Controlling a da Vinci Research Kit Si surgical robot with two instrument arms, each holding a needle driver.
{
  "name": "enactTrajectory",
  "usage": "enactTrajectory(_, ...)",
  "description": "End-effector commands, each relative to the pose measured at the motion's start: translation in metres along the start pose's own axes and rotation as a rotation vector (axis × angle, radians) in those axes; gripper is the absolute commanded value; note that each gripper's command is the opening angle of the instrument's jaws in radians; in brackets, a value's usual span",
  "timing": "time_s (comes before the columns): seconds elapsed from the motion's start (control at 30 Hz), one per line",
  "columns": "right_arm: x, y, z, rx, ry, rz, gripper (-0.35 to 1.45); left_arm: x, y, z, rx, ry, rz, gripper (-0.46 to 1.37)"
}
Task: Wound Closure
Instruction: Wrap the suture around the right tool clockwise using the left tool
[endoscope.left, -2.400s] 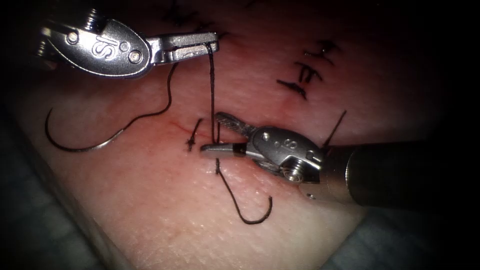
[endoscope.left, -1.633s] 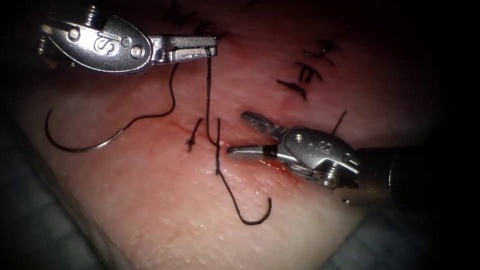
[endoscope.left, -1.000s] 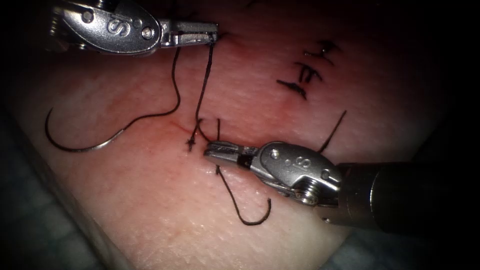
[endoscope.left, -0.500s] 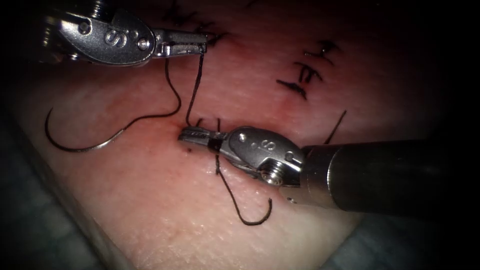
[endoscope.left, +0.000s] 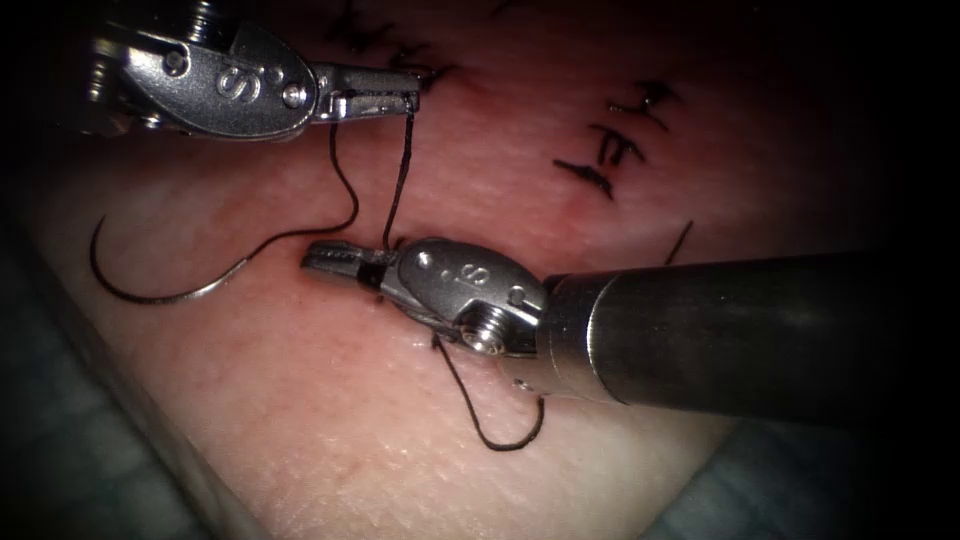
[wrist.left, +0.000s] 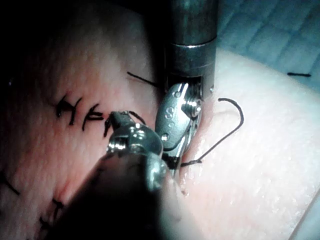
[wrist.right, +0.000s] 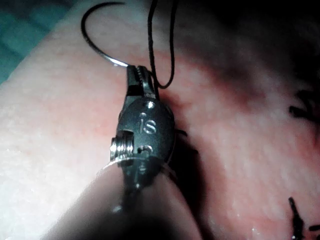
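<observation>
The tissue (endoscope.left: 330, 400) carries the cut (endoscope.left: 350, 250) at its centre. The right pincer (endoscope.left: 325, 258) lies closed and empty over the cut; the left pincer (endoscope.left: 395, 95) is clamped on the thread (endoscope.left: 398, 175) above it. The curved needle (endoscope.left: 150, 280) rests free on the tissue surface left of the cut, held by neither tool.

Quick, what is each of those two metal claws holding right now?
Left tool: shut on the thread.
Right tool: jaws closed, low on the tissue; what they hold cannot be told.
Needle: lying free, left of the cut.
</observation>
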Motion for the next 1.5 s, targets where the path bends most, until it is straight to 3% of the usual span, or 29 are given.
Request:
enactTrajectory(0.03,0.0001,0.0003,-0.0005,-0.022,-0.003,-0.004,-0.35,-0.0001,0.0001,-0.0002,-0.009,0.0,0.002,-0.35)
enactTrajectory(0.3,0.0007,0.0026,-0.0024,-0.102,0.04,0.0,-0.35,-0.0006,0.0015,-0.002,-0.032,-0.02,0.01,-0.35)
enactTrajectory(0.47,0.0015,0.0043,-0.0024,-0.145,0.114,0.015,-0.35,-0.0007,0.0034,-0.0028,-0.029,-0.029,-0.005,-0.35)
enactTrajectory(0.63,0.0009,0.0049,-0.0026,-0.167,0.176,0.016,-0.35,-0.001,0.0054,-0.0031,-0.03,-0.021,-0.03,-0.35)
enactTrajectory(0.8,0.0006,0.0047,-0.0035,-0.171,0.241,0.015,-0.35,-0.0019,0.0074,-0.0021,-0.036,-0.006,-0.053,-0.35)
enactTrajectory(1.03,0.0007,0.0047,-0.0045,-0.174,0.308,0.043,-0.35,-0.0046,0.0112,0.0014,-0.059,0.003,-0.085,-0.35)
enactTrajectory(1.23,0.0007,0.0052,-0.0049,-0.107,0.353,0.054,-0.35,-0.0073,0.0131,0.0047,-0.064,0.007,-0.094,-0.35)
enactTrajectory(1.5,-0.0008,0.0068,-0.006,0.097,0.386,0.081,-0.35,-0.0094,0.0127,0.0077,-0.065,0.018,-0.104,-0.35)
